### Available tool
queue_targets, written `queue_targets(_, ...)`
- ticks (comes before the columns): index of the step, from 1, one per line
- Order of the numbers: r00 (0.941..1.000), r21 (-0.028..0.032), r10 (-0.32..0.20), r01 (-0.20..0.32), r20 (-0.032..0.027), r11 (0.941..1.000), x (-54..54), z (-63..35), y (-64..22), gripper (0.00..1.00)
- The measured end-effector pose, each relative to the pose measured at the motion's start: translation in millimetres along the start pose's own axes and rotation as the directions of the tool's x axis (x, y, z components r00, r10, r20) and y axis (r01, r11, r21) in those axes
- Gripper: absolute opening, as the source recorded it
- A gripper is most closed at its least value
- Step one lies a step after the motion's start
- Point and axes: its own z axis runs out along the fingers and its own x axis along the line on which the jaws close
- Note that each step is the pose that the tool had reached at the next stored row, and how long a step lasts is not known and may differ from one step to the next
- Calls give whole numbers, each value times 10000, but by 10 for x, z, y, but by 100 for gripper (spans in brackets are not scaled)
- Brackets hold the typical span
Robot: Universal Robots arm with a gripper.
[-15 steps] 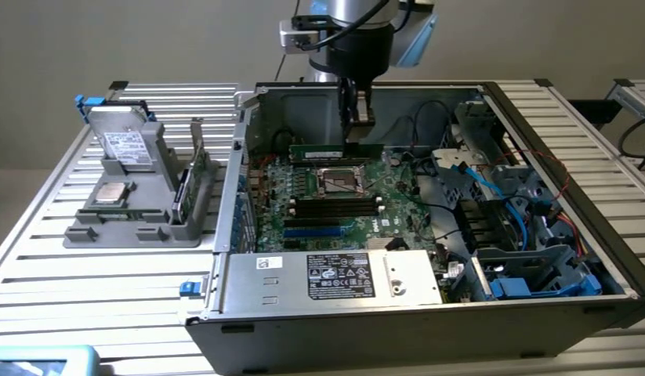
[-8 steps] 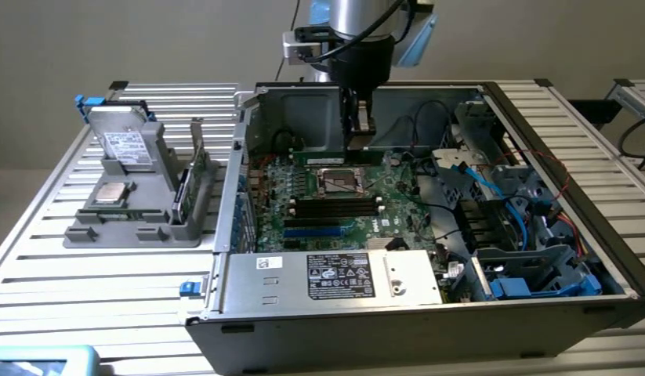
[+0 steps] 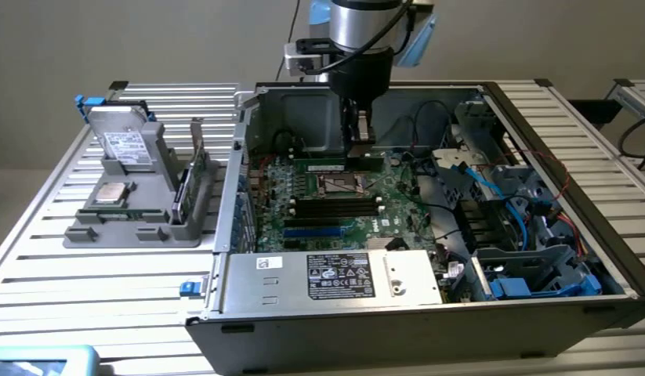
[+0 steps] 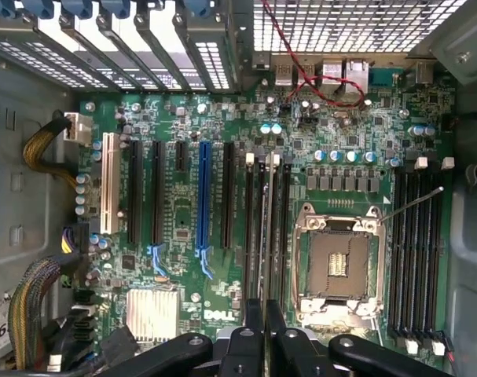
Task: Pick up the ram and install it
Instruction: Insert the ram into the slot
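Note:
The ram (image 3: 338,166) is a thin green stick with a small white label. It hangs level under my gripper (image 3: 360,142), inside the open computer case. In the wrist view the ram (image 4: 263,236) appears edge-on as a thin line running out from between the fingers. My gripper (image 4: 263,308) is shut on it. The stick lies in line with the bank of black memory slots (image 4: 250,220) beside the open processor socket (image 4: 336,263). Whether its lower edge touches a slot I cannot tell.
The case walls (image 3: 249,117) ring the motherboard. A power supply (image 3: 338,276) sits at the front, with drive cages and blue cables (image 3: 531,274) on the exterior view's right. A second slot bank (image 4: 415,243) flanks the socket. A grey fixture (image 3: 134,196) holding parts stands outside.

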Motion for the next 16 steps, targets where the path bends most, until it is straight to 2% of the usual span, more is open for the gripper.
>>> queue_targets(10,10000,9,39,-39,-75,10000,4,143,-16,13)
queue_targets(16,10000,10,48,-48,-85,10000,-2,252,-20,13)
